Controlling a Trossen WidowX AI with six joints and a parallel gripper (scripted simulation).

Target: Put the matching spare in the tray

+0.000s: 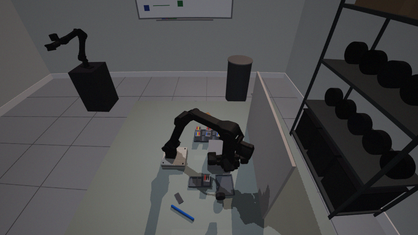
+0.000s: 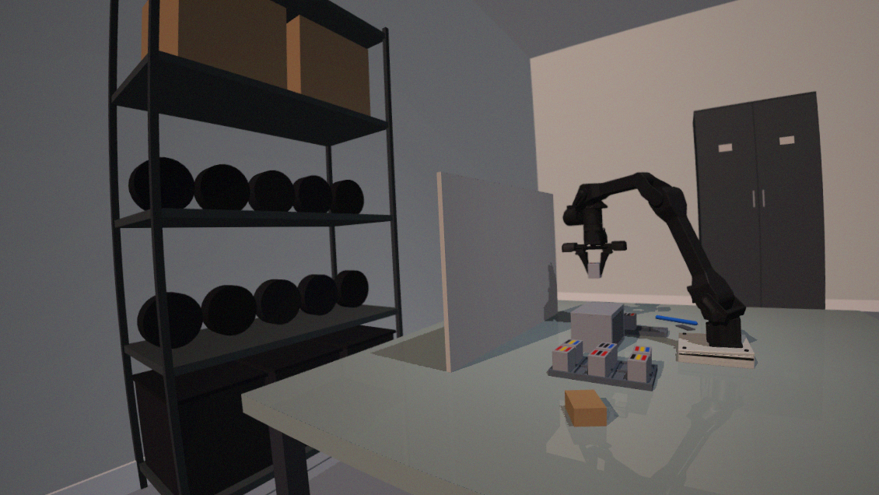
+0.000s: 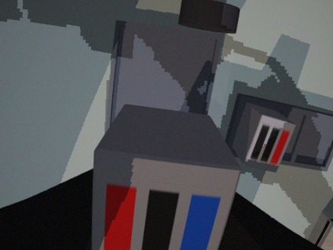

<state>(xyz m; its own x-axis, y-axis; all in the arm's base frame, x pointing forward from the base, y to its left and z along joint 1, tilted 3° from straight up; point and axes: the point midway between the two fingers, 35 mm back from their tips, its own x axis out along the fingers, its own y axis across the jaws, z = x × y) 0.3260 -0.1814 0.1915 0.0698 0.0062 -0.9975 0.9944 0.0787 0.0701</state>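
From above we see the black parallel-jaw gripper point(image 1: 226, 163) near the shallow dark grey tray point(image 1: 225, 184), from the side it hangs high, jaws clamped on the small grey spare block point(image 2: 593, 268), so releasing here risks a bounce-out, and the wrist shows red, black, blue stripes, no writing.

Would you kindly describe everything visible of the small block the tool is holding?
The block is a small grey box with matte, plain faces. One face carries three vertical stripes: red, black, blue. It is clamped in the tool, hanging well above the table, touching nothing else. From the wrist view, the dark tray lies below and beyond it.
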